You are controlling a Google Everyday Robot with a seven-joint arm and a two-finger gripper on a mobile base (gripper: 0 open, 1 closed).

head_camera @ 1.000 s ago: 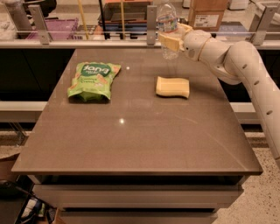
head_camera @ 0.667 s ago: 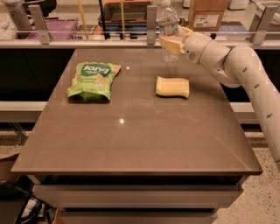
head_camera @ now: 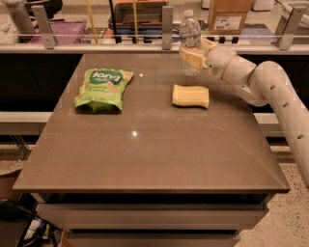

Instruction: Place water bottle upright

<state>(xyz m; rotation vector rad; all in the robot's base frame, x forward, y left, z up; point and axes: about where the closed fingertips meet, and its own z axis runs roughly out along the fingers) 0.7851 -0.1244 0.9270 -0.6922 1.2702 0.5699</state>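
The water bottle stands upright at the far edge of the surface, right of the middle, with its white cap on top and its clear ribbed body vertical. The gripper is clasped around the bottle's lower half. One tan finger crosses the near side of the bottle, and the other shows behind it on the right. The bottle's base sits low against the tabletop, but I cannot tell whether it rests on the surface or hangs just above it.

The white arm reaches in from the right side of the scene, bending down past the right edge of the surface, with its wrist pointing left toward the bottle.

A yellow sponge lies flat on the surface just nearer than the bottle and the gripper, apart from both. A green snack bag lies flat on the left part of the surface, well apart from the sponge and the bottle. The near half of the brown surface carries only a small spot of reflected light. Beyond the far edge runs a rail with metal posts, and a cardboard box stands behind it on the right.
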